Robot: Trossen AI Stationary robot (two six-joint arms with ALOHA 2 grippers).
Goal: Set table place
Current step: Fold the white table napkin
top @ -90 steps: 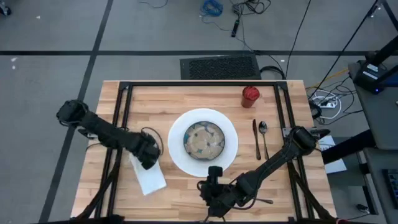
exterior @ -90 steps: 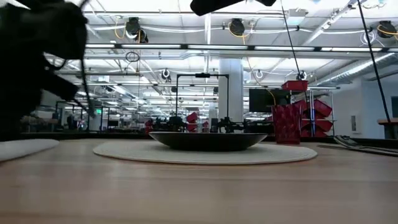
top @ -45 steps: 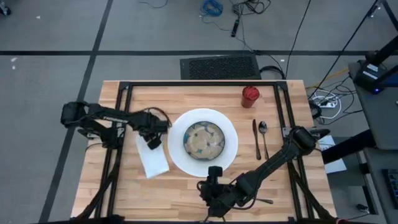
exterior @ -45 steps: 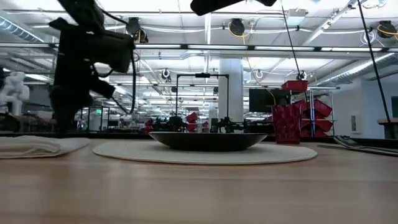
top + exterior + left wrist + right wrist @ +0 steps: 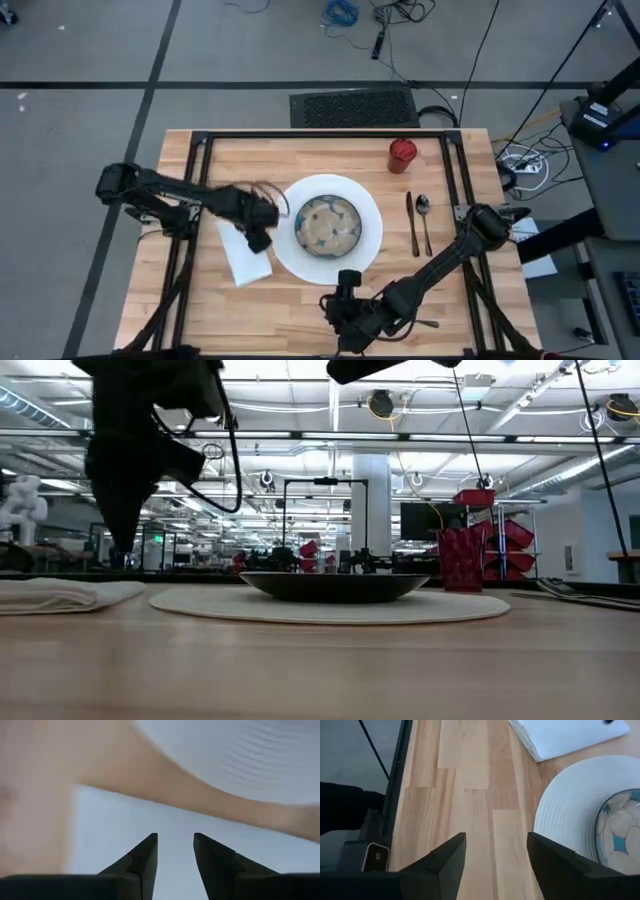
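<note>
The white plate [image 5: 290, 250] lies mid-table with the speckled bowl [image 5: 328, 222] on it. The white napkin [image 5: 240, 262] lies flat just left of the plate. My left gripper [image 5: 175, 852] hangs open over the napkin's far right corner, beside the plate's rim [image 5: 250, 765]; in the low view it [image 5: 120, 555] stands above the napkin [image 5: 55, 594]. My right gripper [image 5: 496, 860] is open over bare wood near the front edge, below the plate [image 5: 570, 800]. The red cup [image 5: 403, 153], knife [image 5: 411, 222] and spoon [image 5: 424, 215] lie right of the plate.
Black frame rails [image 5: 195, 200] cross the table at left, right and far sides. A thin metal piece, apparently the fork [image 5: 428, 323], shows under my right arm near the front edge. Bare wood lies in front of the plate and napkin.
My left gripper has gone from the napkin's far end toward the far edge, then right toward the plate, and has risen. The napkin has slid along the table toward the far edge and now lies still beside the plate.
</note>
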